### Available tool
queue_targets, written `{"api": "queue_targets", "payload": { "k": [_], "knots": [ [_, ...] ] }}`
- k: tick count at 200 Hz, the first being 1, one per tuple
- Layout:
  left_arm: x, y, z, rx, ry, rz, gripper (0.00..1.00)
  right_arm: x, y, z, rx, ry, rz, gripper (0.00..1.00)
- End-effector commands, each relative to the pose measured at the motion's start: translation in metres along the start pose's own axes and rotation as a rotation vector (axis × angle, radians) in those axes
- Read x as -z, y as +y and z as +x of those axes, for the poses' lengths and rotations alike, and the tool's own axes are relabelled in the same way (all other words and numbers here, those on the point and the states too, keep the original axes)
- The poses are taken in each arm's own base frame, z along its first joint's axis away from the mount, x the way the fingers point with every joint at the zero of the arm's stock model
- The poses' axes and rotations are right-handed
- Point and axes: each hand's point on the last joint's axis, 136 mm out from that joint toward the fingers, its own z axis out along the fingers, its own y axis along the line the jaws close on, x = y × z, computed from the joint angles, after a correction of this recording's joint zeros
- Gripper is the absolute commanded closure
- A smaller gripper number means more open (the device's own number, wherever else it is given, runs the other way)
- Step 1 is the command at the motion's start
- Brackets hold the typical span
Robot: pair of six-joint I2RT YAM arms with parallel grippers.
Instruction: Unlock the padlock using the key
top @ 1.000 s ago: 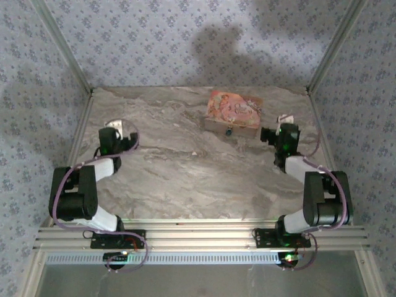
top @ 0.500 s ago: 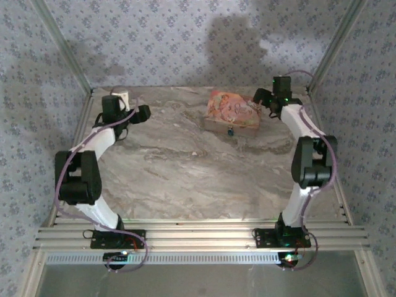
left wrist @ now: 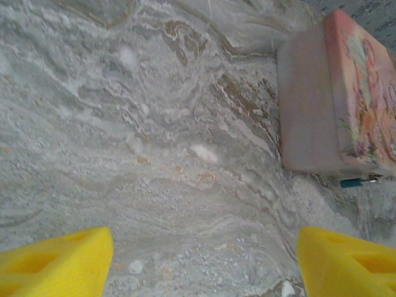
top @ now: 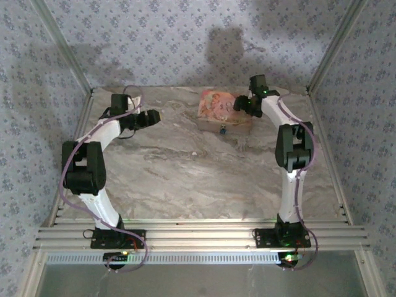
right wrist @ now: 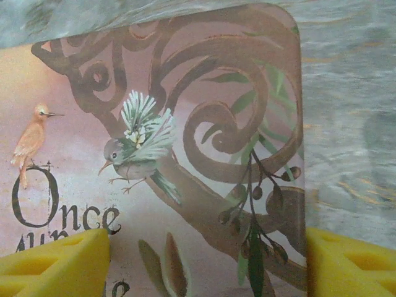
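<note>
Table (top: 185, 173): marbled; box (top: 213, 104) far, right of centre.
Padlock (top: 221, 130): box's near face; right gripper (top: 242, 104) nearer than left gripper (top: 153, 116).
Fingers: both pairs spread, empty.

Lab test booth: aluminium frame (top: 64, 49), wallpapered walls (top: 154, 43), marble-look table (top: 185, 176).

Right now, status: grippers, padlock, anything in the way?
Left gripper open over table beside box. Right gripper open above box lid. Padlock on box front, untouched, unobstructed.

Soft, dimmish light casts blurry shadows on the back wall (top: 185, 37); wrist views look hazy.
</note>
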Motion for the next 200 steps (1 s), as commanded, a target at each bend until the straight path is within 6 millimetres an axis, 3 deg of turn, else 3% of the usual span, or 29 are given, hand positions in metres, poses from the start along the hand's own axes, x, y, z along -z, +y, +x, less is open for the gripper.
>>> {"api": "queue_targets", "payload": {
  "k": [1,44,93,136,163,200],
  "knots": [
    [0.005,-0.009,-0.004,-0.005,0.019,0.036,0.26,-0.023,0.029,0.053,0.162,0.183,-0.037,0.24],
    [-0.002,-0.012,-0.002,0.040,0.031,0.074,0.31,-0.030,0.083,0.084,0.334,0.245,-0.110,0.24],
    [-0.014,-0.020,0.009,0.085,0.064,0.112,0.37,-0.023,0.123,0.126,0.360,0.310,-0.135,0.24],
    [-0.025,-0.013,0.035,0.158,0.125,0.097,0.43,-0.015,0.125,0.163,0.155,0.367,-0.137,0.23],
    [-0.031,-0.022,0.043,0.158,0.142,0.119,0.45,-0.005,0.119,0.173,0.049,0.362,-0.135,0.23],
    [-0.050,-0.044,0.047,0.133,0.178,0.149,0.46,0.009,0.118,0.171,0.000,0.323,-0.152,0.22]
  ]
}}
